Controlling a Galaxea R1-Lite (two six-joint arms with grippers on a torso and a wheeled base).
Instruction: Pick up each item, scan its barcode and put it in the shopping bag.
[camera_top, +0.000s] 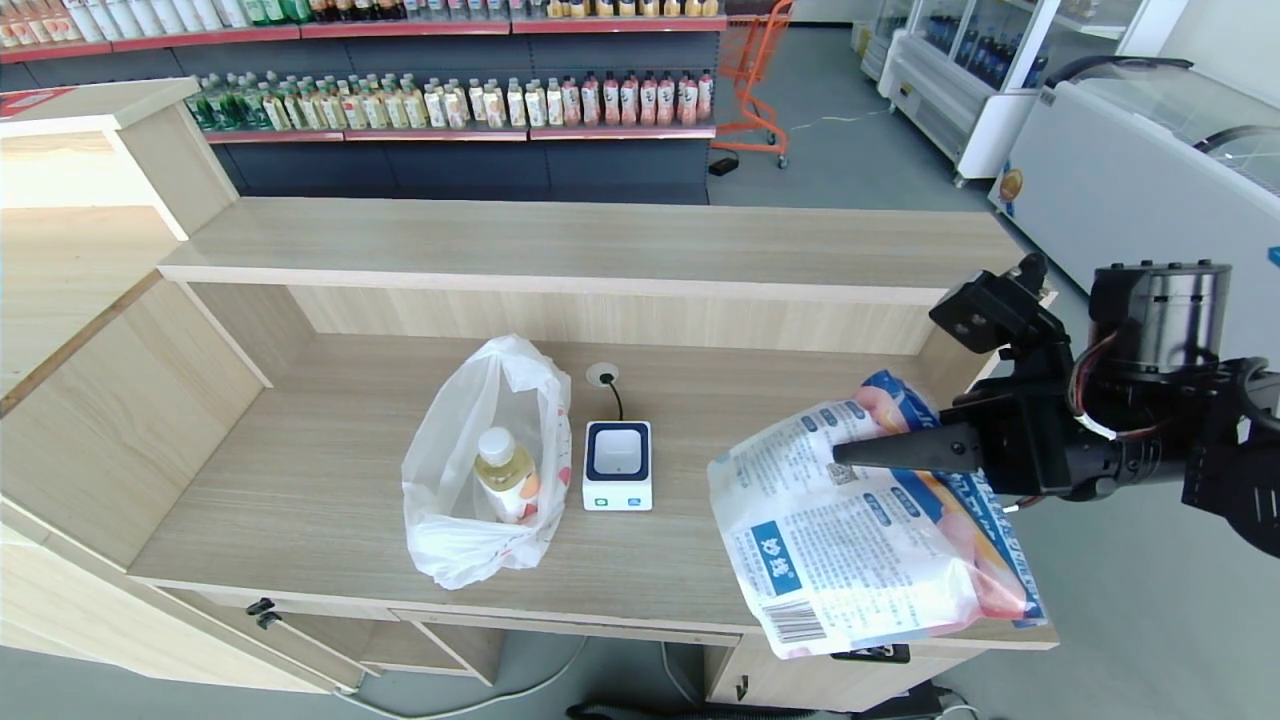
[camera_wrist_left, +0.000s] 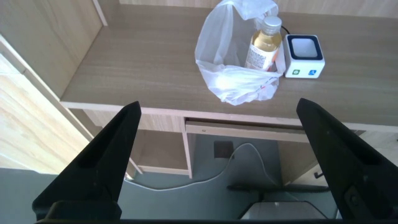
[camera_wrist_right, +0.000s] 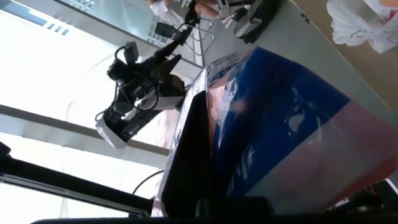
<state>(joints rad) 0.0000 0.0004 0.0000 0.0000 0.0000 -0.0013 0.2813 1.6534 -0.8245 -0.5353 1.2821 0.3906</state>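
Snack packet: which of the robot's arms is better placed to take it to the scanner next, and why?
Right. The right gripper is shut on the snack packet, raised just right of the scanner. The left gripper is open, empty, back from the counter's front edge.

A blue-and-white snack packet (camera_top: 870, 530) hung tilted right of the white scanner (camera_top: 617, 465); the translucent shopping bag (camera_top: 450, 470) just left of it held an upright bottle (camera_top: 505, 475).

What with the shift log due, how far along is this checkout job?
Done: one bottle stands in the shopping bag. In hand: the right gripper holds a snack packet in the air over the counter's right end, right of the scanner. Left, it seems: scanning that packet and bagging it.
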